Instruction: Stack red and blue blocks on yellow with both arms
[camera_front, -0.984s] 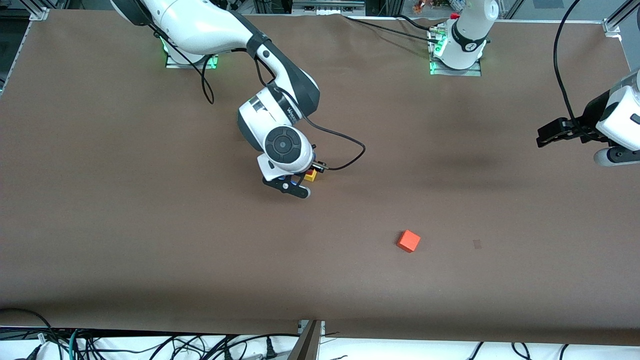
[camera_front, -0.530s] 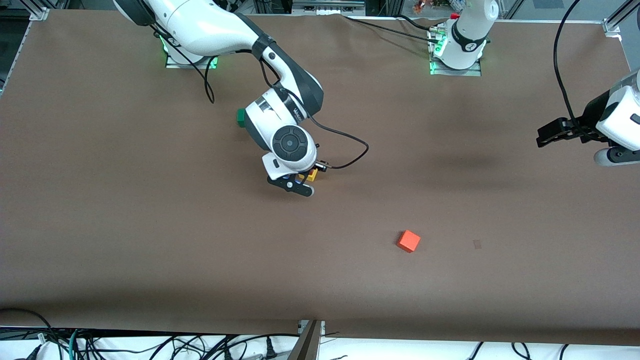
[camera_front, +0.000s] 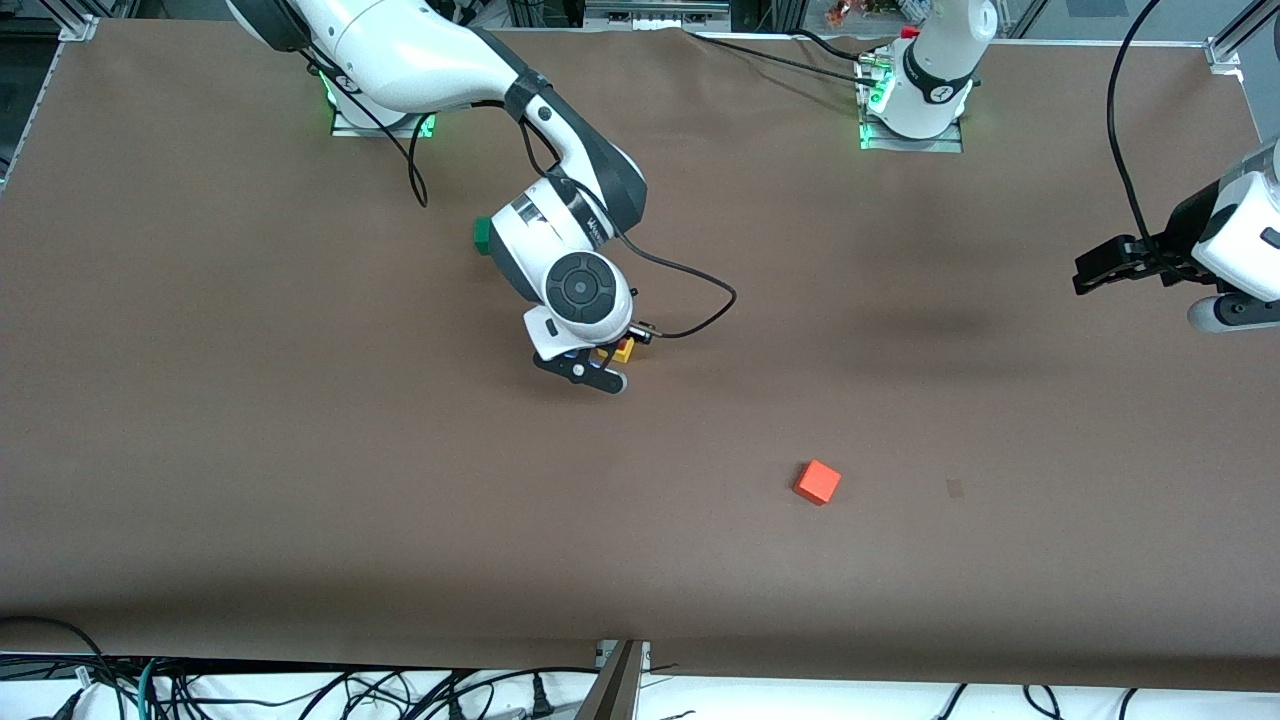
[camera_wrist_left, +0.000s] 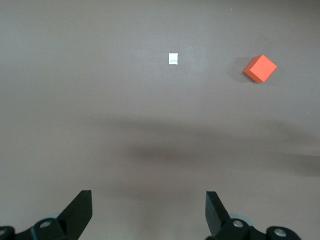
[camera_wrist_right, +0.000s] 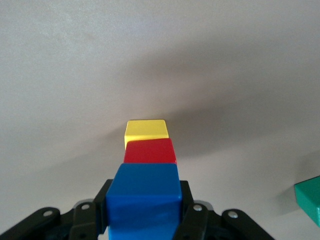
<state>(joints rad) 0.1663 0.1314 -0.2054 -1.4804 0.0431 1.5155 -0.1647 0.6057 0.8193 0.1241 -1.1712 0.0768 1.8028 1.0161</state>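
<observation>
My right gripper (camera_front: 598, 358) hangs over the middle of the table, shut on the blue block (camera_wrist_right: 144, 197), with a black finger (camera_wrist_right: 189, 200) pressed to each side. Directly below it the red block (camera_wrist_right: 150, 151) sits on the yellow block (camera_wrist_right: 145, 131). I cannot tell whether blue touches red. From the front only a yellow corner (camera_front: 625, 350) shows under the hand. My left gripper (camera_front: 1085, 275) waits open over the left arm's end of the table, its fingers (camera_wrist_left: 80, 212) wide apart over bare mat.
An orange cube (camera_front: 818, 482) lies nearer the front camera, toward the left arm's end, and shows in the left wrist view as the orange cube (camera_wrist_left: 260, 68). A green cube (camera_front: 482, 236) peeks out beside the right arm's wrist. A black cable (camera_front: 690, 300) loops by the stack.
The right hand shifted slightly toward the left arm's end with the blue block, uncovering the green cube, then held still. The left arm has not moved.
</observation>
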